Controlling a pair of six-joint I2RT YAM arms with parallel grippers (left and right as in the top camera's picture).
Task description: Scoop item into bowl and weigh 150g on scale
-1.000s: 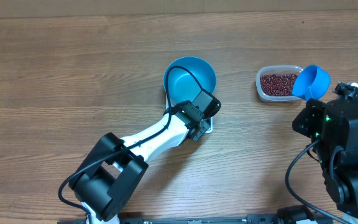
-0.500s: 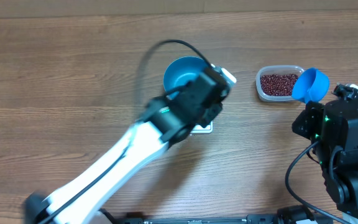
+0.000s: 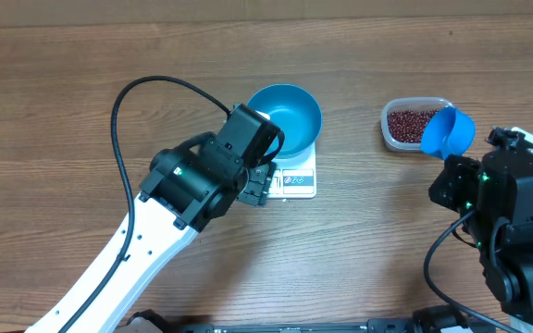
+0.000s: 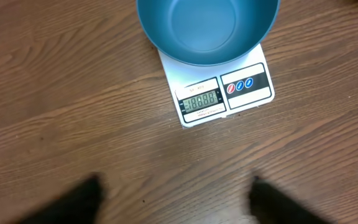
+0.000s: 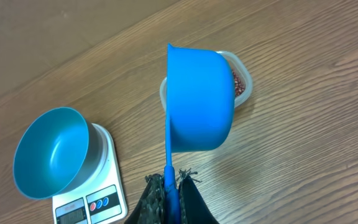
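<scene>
The bowl (image 3: pixel 294 111) sits on the white scale (image 3: pixel 296 182).

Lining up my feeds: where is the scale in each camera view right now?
Overhead: the scale is just right of centre, its display edge toward the bottom of the picture.
Left wrist: the scale is at top centre, display lit and readable.
Right wrist: the scale is in the bottom-left corner.
Shared landmark: the teal bowl sits on the scale in all three views.

Bowl (image 3: pixel 290 113) on scale (image 3: pixel 297 179); beans (image 3: pixel 407 122) in tub (image 3: pixel 386 126), right of bowl.
</scene>
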